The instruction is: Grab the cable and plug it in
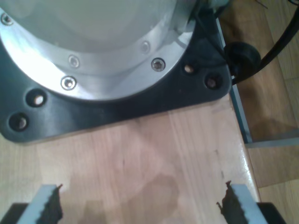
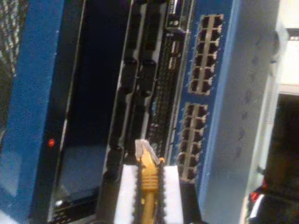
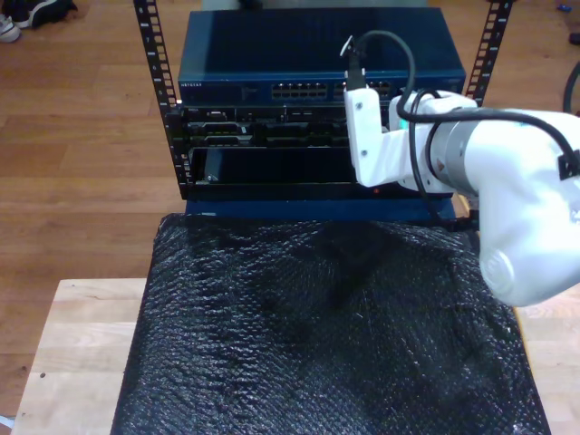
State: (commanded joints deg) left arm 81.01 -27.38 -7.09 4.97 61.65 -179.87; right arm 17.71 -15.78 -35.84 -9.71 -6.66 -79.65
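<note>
The cable (image 2: 149, 173) is yellow-orange, and its small clear plug (image 2: 141, 147) points at the front of a rack. My second gripper (image 2: 148, 189) is shut on the cable just behind the plug, between two white pads (image 2: 126, 193). The plug tip hangs a short way from the black panel, beside the blue switch (image 2: 219, 70) with its rows of ports (image 2: 204, 53). In the exterior view, my second arm (image 3: 471, 172) reaches to the rack front from the exterior view's right, near the switch (image 3: 308, 89). My first gripper (image 1: 140, 210) stands open over bare wood, holding nothing.
A black bubble-textured mat (image 3: 326, 335) covers the wooden table (image 3: 72, 344) in front of the rack (image 3: 163, 100). A round metal arm base on a black plate (image 1: 117, 107) lies ahead of my first gripper, near the table edge (image 1: 245, 154), with a black cable (image 1: 275, 51) beside it.
</note>
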